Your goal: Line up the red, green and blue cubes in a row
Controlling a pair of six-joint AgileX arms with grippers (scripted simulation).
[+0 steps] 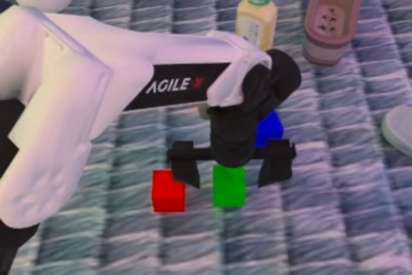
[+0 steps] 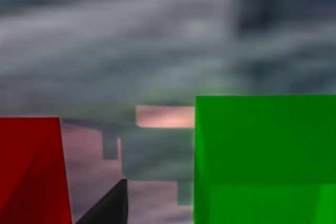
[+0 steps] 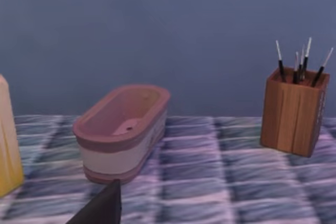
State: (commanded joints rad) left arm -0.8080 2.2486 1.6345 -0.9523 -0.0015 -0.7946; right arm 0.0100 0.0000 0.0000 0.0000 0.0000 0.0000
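Blue-grey checked cloth covers the worktop [image 1: 360, 223], with a plain dark wall behind it in the right wrist view.

Left arm [image 1: 96, 88]: large white body marked AGILEX, reaching from the top view's left edge across to the middle of the worktop, its black wrist bent downward over the cubes. Left gripper [image 1: 230, 173]: its jaws stand spread wide, one finger on each side of the green cube [image 1: 229, 186], neither finger seen touching it. The finger on the left side stands between the green cube and the red cube [image 1: 168, 191].

Right arm: only a pale rounded part shows at the top view's right edge, well apart from the cubes. Right gripper: one dark fingertip [image 3: 102, 207] shows in the right wrist view; I cannot tell how its jaws stand.

Oval pink-and-white tub [image 1: 331, 20]: at the far right of the worktop, upright. Yellow bottle [image 1: 256, 16] with a white cap: just left of the tub. Wooden holder [image 3: 294, 109] with brushes: seen in the right wrist view only, well apart from the tub.

Cubes: red and green sit side by side on the worktop with a gap between them, red to the left. The blue cube [image 1: 269, 128] lies behind and to the right of green, partly hidden by the wrist, out of line with the other two.
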